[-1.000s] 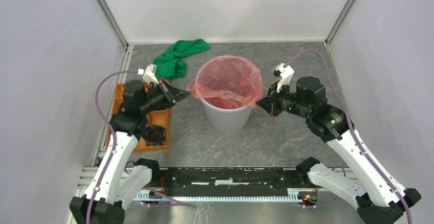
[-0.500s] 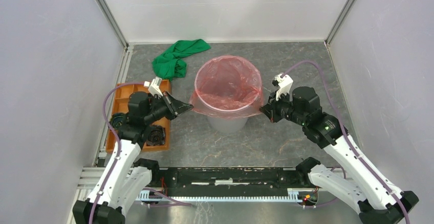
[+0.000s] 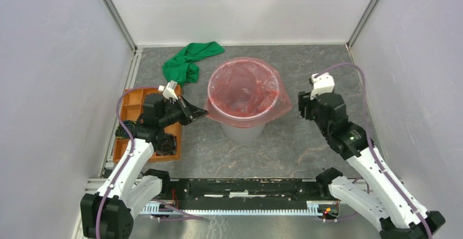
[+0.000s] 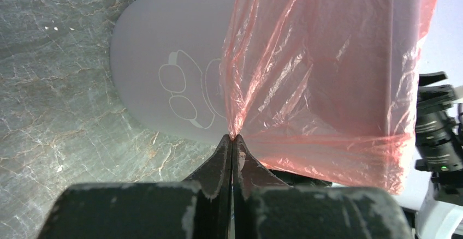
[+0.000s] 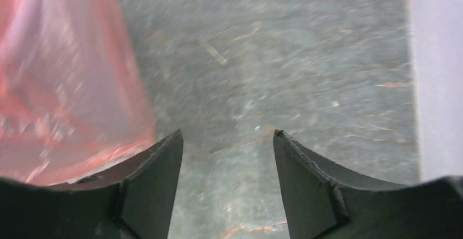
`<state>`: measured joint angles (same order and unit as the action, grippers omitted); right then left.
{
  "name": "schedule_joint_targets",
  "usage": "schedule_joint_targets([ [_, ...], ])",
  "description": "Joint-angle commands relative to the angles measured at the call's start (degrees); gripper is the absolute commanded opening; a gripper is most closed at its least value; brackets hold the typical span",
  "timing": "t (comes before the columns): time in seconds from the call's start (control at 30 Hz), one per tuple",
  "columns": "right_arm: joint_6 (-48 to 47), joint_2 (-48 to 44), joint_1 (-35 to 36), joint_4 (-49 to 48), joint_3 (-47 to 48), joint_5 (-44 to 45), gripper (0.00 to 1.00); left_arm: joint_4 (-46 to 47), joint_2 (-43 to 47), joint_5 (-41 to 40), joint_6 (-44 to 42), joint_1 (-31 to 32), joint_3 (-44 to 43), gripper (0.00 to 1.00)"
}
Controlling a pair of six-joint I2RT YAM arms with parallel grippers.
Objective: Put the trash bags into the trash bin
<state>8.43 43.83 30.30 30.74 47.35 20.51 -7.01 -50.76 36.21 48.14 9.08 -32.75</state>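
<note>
Looking down, we see the grey bin (image 3: pixel 243 131) standing near the middle of the worktop (image 3: pixel 306 151). The red bag (image 3: pixel 243 89) sits inside it. The top of the bag is folded out over the rim and hangs down the outside wall all the way round.

Our left pincer (image 4: pixel 233 137) is squeezed tight on a crinkly bit of the bag, low on the left side of the bin, so the plastic is pulled into a point. Our right pincer (image 5: pixel 226 135) has its fingers apart and holds nothing. It hangs over the bare worktop just to the right of the bag.

A green cloth (image 3: pixel 185 64) lies bunched up near the far edge. An orange tray (image 3: pixel 131 102) sits by the left edge, partly under our left arm.
</note>
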Motion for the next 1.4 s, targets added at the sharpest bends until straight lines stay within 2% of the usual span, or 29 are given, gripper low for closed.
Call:
schedule_joint_targets([
  [0.0,-1.1,-0.1,-9.0,-3.9,5.4,1.7,0.71,-0.2,-2.0,0.0,-3.1,-0.1,-3.9,0.02],
  [0.17,5.4,5.6,-20.4,-14.4,6.2,-25.6,0.75,-0.9,-2.6,-1.0,-3.0,-0.1,-5.1,0.02],
  [0.33,24.6,10.6,-29.0,-41.7,-2.1,-58.9,0.80,-0.4,-3.0,-1.0,-1.8,-0.1,-4.9,0.02],
  [0.43,32.9,15.3,-29.8,-53.7,-5.7,-67.2,0.80,-0.5,-3.1,-1.1,-1.6,-0.1,-5.2,0.02],
  [0.53,36.0,17.3,-29.9,-59.1,-9.8,-67.7,0.79,-0.2,-3.2,-1.3,-1.1,-0.1,-5.2,0.02],
  [0.67,37.3,20.6,-29.9,-62.3,-12.4,-69.1,0.69,0.7,-2.7,-1.3,0.2,-0.1,-4.2,0.02],
  [0.77,39.1,22.2,-29.5,-66.5,-13.9,-70.8,0.66,1.5,-2.5,-1.3,1.0,-0.1,-2.9,0.02],
  [0.93,37.5,22.4,-27.3,-66.2,-15.3,-69.2,0.63,2.0,-3.7,-1.1,1.2,-0.1,-2.1,0.02],
  [1.13,34.4,25.6,-23.8,-64.6,-14.3,-67.4,0.43,6.6,-4.3,-2.2,3.1,0.0,1.7,0.02],
  [1.37,26.1,26.1,-21.3,-55.3,-15.6,-59.2,0.31,6.8,-4.9,-2.0,2.4,0.0,2.9,0.02],
])
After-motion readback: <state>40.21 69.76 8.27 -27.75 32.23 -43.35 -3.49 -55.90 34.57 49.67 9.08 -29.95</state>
